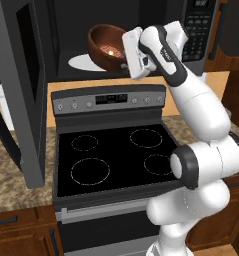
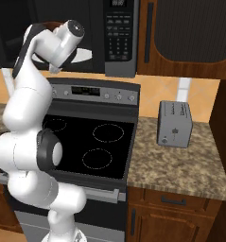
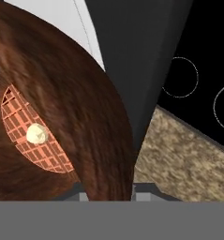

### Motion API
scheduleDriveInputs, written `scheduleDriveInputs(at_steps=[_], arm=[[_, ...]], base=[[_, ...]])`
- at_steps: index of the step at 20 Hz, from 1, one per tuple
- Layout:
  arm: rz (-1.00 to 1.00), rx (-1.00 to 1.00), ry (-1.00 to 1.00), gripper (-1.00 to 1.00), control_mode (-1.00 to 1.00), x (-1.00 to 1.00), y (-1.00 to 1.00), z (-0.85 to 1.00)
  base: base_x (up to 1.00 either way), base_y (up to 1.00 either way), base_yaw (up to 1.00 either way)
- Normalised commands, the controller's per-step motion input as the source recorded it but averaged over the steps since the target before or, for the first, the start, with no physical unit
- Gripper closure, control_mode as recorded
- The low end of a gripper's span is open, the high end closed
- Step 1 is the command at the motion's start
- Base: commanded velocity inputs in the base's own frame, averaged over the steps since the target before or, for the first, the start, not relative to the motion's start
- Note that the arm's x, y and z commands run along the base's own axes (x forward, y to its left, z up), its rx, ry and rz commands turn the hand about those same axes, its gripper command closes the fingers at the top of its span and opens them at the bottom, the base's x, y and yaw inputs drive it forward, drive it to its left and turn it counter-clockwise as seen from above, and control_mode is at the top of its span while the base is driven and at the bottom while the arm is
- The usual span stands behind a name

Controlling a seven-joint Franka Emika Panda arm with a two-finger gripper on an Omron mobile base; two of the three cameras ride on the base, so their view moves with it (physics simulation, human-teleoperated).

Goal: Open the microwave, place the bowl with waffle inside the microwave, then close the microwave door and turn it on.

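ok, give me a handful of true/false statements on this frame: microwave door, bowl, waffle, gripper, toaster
1. The microwave door is shut. False: it is swung open to the left.
2. The bowl is at the microwave cavity, tilted over the white turntable plate. True.
3. The waffle lies on the stove. False: it sits inside the bowl.
4. The gripper is closed on the bowl's rim. True, going by the hand view.
5. The toaster stands on the counter right of the stove. True.
6. A pot sits on a burner. False: nothing stands on the burners.
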Motion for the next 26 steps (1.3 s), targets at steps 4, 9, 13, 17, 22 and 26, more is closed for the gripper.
scheduleDriveInputs(at_steps=[4,9,13,17,22,26], arm=[[0.0,0.0,0.02,1.0,-1.0,0.51,0.11,0.0],[0.0,0.0,0.0,1.0,-1.0,0.38,0.03,-0.08],[0.0,-0.01,0.0,1.0,-1.0,0.19,0.0,-0.29],[0.0,-0.04,0.01,1.0,-1.0,0.12,0.02,-0.35],[0.0,-0.01,0.0,-1.0,-1.0,0.1,0.07,-0.27],[0.0,0.01,-0.12,-1.0,-1.0,0.0,0.0,-0.04]], base=[[0.0,0.0,0.0],[0.0,0.0,0.0],[0.0,0.0,0.0],[0.0,0.0,0.0],[0.0,0.0,0.0],[0.0,0.0,0.0]])
